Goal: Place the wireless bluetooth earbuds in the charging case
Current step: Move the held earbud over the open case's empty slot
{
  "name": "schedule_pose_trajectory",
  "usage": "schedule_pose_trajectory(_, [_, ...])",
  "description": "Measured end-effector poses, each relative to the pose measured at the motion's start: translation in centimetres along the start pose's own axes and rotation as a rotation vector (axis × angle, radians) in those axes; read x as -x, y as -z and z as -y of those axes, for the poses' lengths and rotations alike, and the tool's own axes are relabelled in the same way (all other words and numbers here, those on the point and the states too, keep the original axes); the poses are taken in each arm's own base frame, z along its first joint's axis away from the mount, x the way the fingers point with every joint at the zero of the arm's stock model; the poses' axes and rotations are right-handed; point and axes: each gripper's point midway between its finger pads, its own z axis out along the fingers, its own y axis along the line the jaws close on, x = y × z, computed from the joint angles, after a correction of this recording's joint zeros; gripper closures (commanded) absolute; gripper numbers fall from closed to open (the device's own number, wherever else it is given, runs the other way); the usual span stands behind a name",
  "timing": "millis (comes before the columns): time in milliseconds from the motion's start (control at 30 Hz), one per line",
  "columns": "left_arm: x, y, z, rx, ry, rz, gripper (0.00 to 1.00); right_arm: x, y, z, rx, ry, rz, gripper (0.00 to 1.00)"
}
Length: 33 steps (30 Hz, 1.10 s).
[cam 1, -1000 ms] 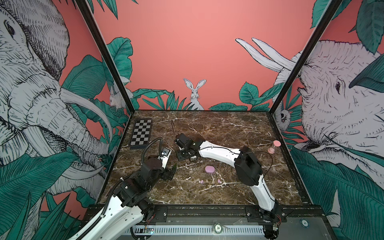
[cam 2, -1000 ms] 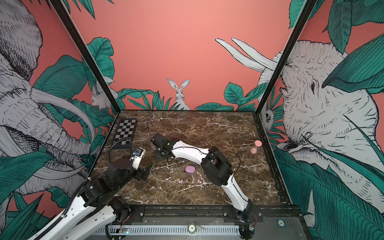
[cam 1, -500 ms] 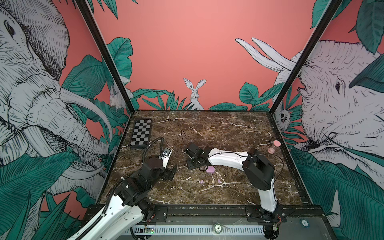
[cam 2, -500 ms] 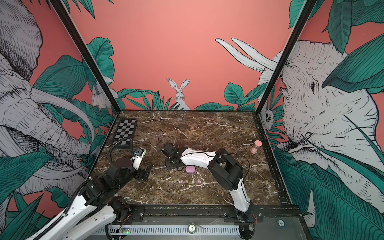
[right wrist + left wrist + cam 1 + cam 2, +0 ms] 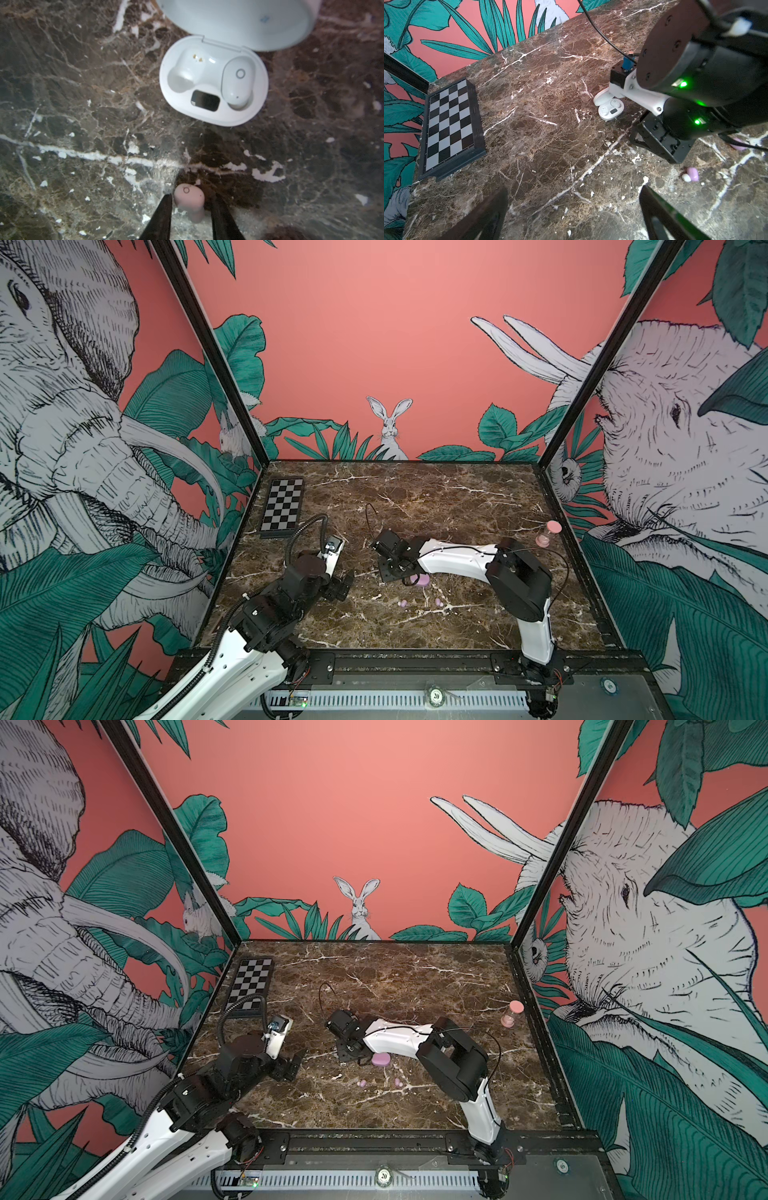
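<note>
In the right wrist view the white charging case (image 5: 214, 83) lies open on the marble, one white earbud (image 5: 238, 83) seated in it, its other socket bare. A pale pinkish-white earbud (image 5: 189, 199) lies between the fingers of my right gripper (image 5: 192, 198), which is open, a gap showing on one side. Both top views show a lilac case (image 5: 423, 580) (image 5: 380, 1059) beside that gripper (image 5: 409, 580) and two lilac earbuds (image 5: 402, 603) (image 5: 439, 602) loose in front of it. My left gripper (image 5: 574, 207) (image 5: 340, 587) stands wide open over bare marble.
A folded chessboard (image 5: 282, 508) lies at the back left. A pink sand timer (image 5: 548, 533) stands near the right wall. The right arm's black cable (image 5: 370, 510) loops above the table's middle.
The right gripper has come toward the front and right, down beside the lilac case, and its jaws have parted a little. The left arm has not moved.
</note>
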Motion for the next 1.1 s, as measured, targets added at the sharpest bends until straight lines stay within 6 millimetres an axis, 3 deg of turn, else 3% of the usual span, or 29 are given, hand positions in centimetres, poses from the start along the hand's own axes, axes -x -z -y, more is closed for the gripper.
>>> schedule_pose_trajectory(133, [0.0, 0.0, 0.0, -0.002, 0.000, 0.000, 0.01, -0.1, 0.0, -0.1, 0.004, -0.009, -0.004, 0.57])
schedule_pose_trajectory(533, [0.1, 0.0, 0.2, -0.011, 0.001, 0.003, 0.01, -1.0, 0.1, -1.0, 0.066, -0.071, -0.037, 0.54])
schedule_pose_trajectory(933, [0.1, 0.0, 0.4, -0.021, 0.001, 0.003, 0.01, -1.1, 0.8, -4.6, 0.183, -0.056, -0.019, 0.51])
schedule_pose_trajectory(1100, [0.1, 0.0, 0.4, -0.023, 0.001, 0.003, 0.01, -1.0, 3.2, -4.8, 0.204, -0.027, 0.036, 0.30])
